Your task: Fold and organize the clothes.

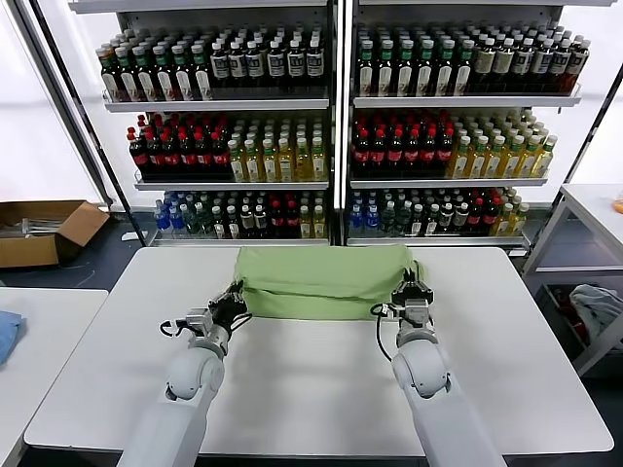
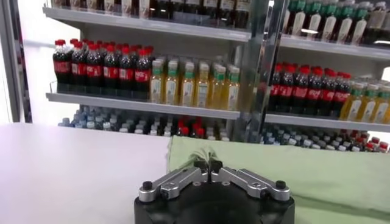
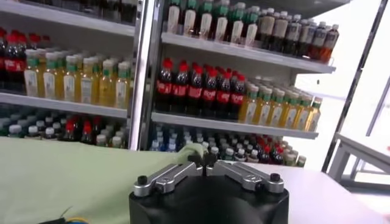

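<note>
One light green shirt [image 1: 321, 282] lies folded into a wide band across the far half of the white table [image 1: 321, 389]; no collar or print shows. My left gripper [image 1: 235, 295] sits at the band's near left corner, shut on a bunched bit of fabric. In the left wrist view that fabric stands up between the left gripper's [image 2: 208, 164] tips, with the shirt [image 2: 292, 170] spreading beyond. At the near right corner my right gripper [image 1: 413, 290] is shut on the cloth. In the right wrist view a lifted fold of the shirt [image 3: 61, 176] is pinched at the right gripper's [image 3: 202, 159] tips.
Shelves of bottled drinks [image 1: 331, 126] stand right behind the table's far edge. A cardboard box [image 1: 44, 232] lies on the floor at left. A second table [image 1: 39, 321] at left carries a blue cloth [image 1: 6, 333]. A rack with fabric [image 1: 594, 304] stands at right.
</note>
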